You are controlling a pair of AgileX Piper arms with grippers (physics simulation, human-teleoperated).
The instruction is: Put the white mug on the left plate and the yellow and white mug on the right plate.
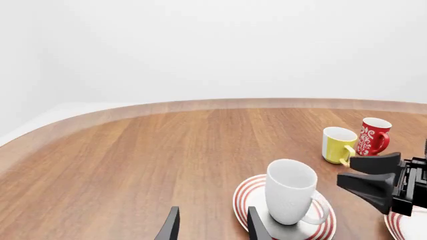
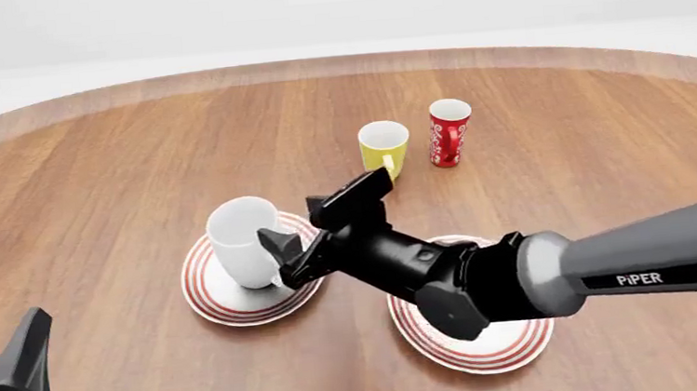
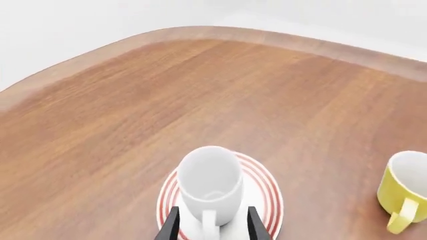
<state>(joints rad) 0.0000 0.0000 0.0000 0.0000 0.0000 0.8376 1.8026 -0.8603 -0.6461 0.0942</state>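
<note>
The right plate [image 2: 510,346] is partly hidden under the arm. The right gripper [image 2: 310,233] is wide open beside the white mug [image 2: 245,243], holding nothing.

A wide brown wooden table [image 2: 111,177] with a rounded far edge and a paler rim carries 4 things directly. Taking the small yellow mug with a white inside [image 2: 384,147] as the landmark: the slim red cup with white pattern [image 2: 448,132] stands upright just beside it on its right. Nearer the camera and to the mug's left lies a round white plate with thin red rings [image 2: 214,299]. A matching red-ringed white plate [image 2: 486,348] lies nearer the camera, slightly to its right.
</note>
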